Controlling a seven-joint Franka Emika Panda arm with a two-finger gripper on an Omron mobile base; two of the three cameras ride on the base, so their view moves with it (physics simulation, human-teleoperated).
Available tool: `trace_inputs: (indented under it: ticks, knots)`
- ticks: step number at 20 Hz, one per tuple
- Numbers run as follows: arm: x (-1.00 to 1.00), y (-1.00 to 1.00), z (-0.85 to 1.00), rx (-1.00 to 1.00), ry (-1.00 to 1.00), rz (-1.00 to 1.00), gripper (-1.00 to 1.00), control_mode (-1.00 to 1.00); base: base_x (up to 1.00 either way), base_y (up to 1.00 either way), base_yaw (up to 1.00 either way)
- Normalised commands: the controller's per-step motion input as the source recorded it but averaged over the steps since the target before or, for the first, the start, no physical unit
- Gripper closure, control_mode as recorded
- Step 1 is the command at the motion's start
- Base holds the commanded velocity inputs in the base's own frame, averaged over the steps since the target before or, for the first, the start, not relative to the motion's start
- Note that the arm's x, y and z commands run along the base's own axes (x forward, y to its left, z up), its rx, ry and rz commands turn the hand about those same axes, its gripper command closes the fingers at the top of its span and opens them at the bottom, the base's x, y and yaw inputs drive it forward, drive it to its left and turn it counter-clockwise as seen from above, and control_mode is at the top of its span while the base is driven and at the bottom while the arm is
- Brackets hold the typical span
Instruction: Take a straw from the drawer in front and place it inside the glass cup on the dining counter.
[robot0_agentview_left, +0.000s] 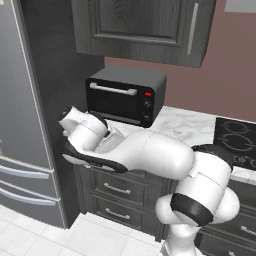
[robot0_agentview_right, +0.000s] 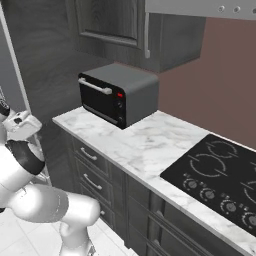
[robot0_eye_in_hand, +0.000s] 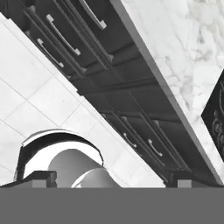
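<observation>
Arm folded low in front of the cabinet run; jaws spread wide, nothing between them.

Left base view: the arm (robot0_agentview_left: 150, 155) bends leftward across the marble worktop (robot0_agentview_left: 190, 125), its hand end near the toaster oven (robot0_agentview_left: 125, 95); small closed drawers (robot0_agentview_left: 117, 189) sit below, a fridge (robot0_agentview_left: 25, 125) at left, and a cooktop (robot0_agentview_left: 235, 140) edge at right.
Right base view: the toaster oven (robot0_agentview_right: 117, 92) stands on the worktop (robot0_agentview_right: 150, 140), part of the cooktop (robot0_agentview_right: 220, 175) with its knobs is visible, and the drawer fronts (robot0_agentview_right: 90, 167) are all closed.
Hand view: the gripper (robot0_eye_in_hand: 109, 179) looks down the cabinet front; both finger tips (robot0_eye_in_hand: 41, 177) are set far apart, over white floor tiles (robot0_eye_in_hand: 43, 100) and closed drawers (robot0_eye_in_hand: 61, 37). I cannot tell where the straw is.
</observation>
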Motion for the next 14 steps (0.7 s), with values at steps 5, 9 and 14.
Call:
trace_inputs:
  ticks: [5, 9, 14]
  knots:
    - [0.07, 0.01, -0.40, -0.25, -0.04, 0.00, -1.00, -1.00, 0.00, 0.00, 0.00]
    - [0.14, 0.00, -0.38, -0.25, -0.09, 0.00, -1.00, -1.00, 0.00, 0.00, 0.00]
    - [0.19, 0.00, -0.37, -0.23, -0.10, 0.00, -1.00, -1.00, 0.00, 0.00, 0.00]
